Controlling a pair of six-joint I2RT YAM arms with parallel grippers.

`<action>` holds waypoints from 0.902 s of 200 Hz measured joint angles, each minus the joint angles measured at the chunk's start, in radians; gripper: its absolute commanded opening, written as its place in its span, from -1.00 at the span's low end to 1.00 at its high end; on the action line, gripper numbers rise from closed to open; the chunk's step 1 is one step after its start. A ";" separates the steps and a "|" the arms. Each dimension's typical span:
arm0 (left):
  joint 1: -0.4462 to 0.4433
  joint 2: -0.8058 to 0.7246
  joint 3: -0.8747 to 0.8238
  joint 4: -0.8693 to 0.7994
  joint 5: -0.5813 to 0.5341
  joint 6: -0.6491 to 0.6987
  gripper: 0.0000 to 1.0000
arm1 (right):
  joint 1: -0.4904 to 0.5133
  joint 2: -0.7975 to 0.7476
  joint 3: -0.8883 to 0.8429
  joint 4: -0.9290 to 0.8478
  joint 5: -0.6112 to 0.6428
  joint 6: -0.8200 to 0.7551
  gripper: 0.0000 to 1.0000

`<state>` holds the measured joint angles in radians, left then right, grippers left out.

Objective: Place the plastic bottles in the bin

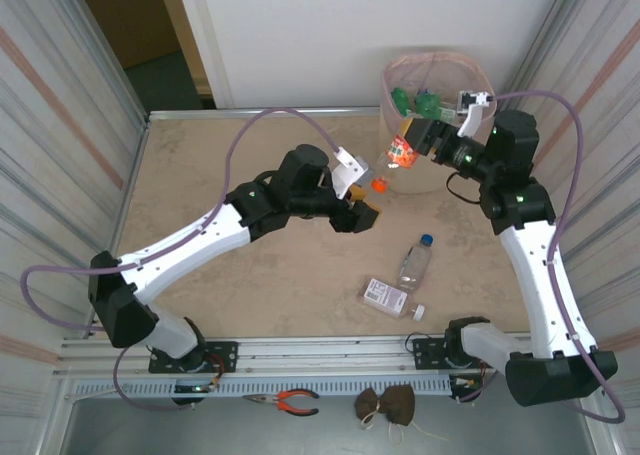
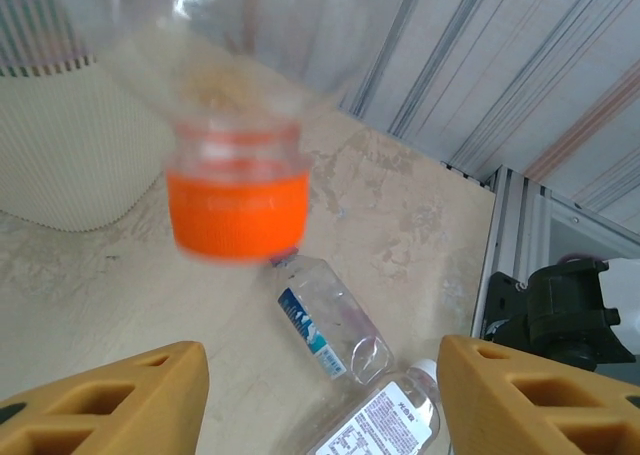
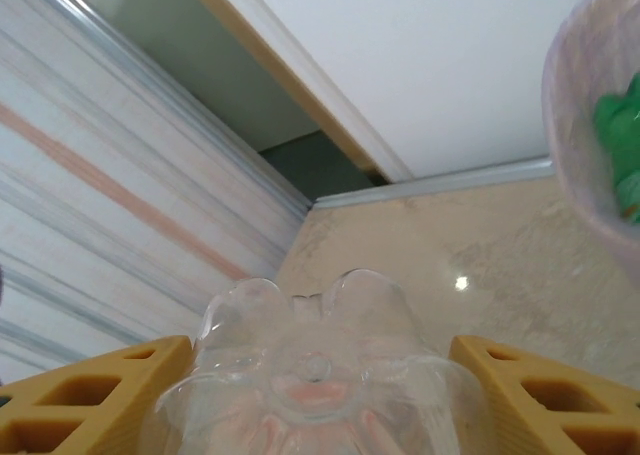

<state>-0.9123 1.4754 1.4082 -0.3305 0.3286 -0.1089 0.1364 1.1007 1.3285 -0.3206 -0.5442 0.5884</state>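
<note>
Top external, right tool (image 1: 418, 140) clamped on orange-capped bottle (image 1: 402, 153), left tool (image 1: 365, 205) apart beside it

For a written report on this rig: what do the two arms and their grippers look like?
The left arm and right arm have white link shells, black joint housings and small green lights. A lilac cable loops along each. The left gripper and right gripper have blocky mustard-yellow fingers with rectangular cut-outs; a white bracket sits on each wrist.
</note>
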 measured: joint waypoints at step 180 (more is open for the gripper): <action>0.036 -0.092 -0.095 0.015 -0.016 -0.006 0.20 | -0.183 0.648 0.757 -0.187 0.371 -0.617 0.08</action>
<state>-0.8761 1.3838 1.3132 -0.3157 0.3126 -0.1146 -0.0467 1.7489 2.0857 -0.5072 -0.1734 -0.0288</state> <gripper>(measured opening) 0.599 0.620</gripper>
